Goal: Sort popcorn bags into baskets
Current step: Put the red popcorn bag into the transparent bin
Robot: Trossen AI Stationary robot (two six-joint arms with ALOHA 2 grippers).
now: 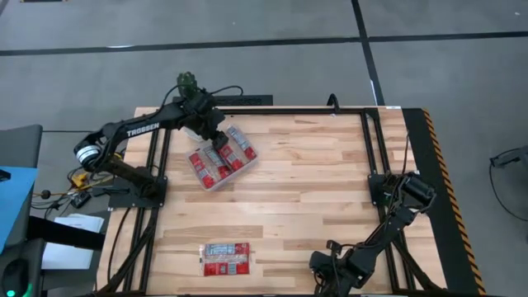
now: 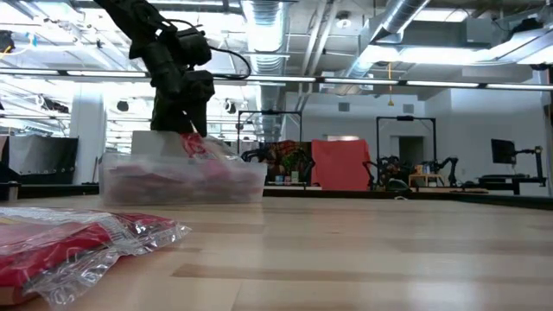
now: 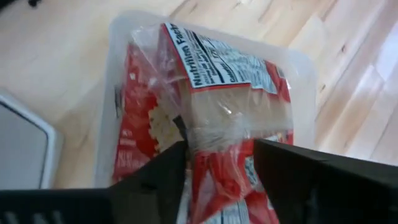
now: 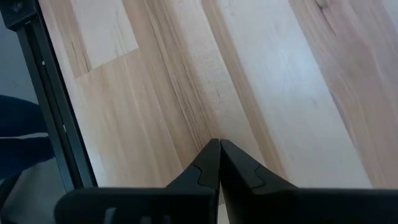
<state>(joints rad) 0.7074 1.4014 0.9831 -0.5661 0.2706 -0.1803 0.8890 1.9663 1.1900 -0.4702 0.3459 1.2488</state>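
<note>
Dark fingers of the left claw [image 3: 217, 180] are pinched on a red popcorn bag [image 3: 224, 93] wrapped in clear film, its white nutrition panel facing the wrist camera. In the high view this claw [image 1: 216, 140] hangs over the clear plastic basket [image 1: 221, 158], which sits toward the far left part of the worktop [image 1: 313, 190] at a slant to its edges. The held bag is directly above the basket, with other red packets already lying inside it; in the low view the bag's end [image 2: 194, 145] shows just above the basket's rim [image 2: 181, 180], under the left arm.

One more popcorn bag [image 1: 226, 258] lies flat on the wood near the front edge, well apart from the basket; it fills the near left corner of the low view [image 2: 78, 246].

At the front right, the right claw [image 4: 219, 163] has its fingers pressed together on nothing, pointing down at bare wood beside the black frame rail [image 4: 53, 118].
</note>
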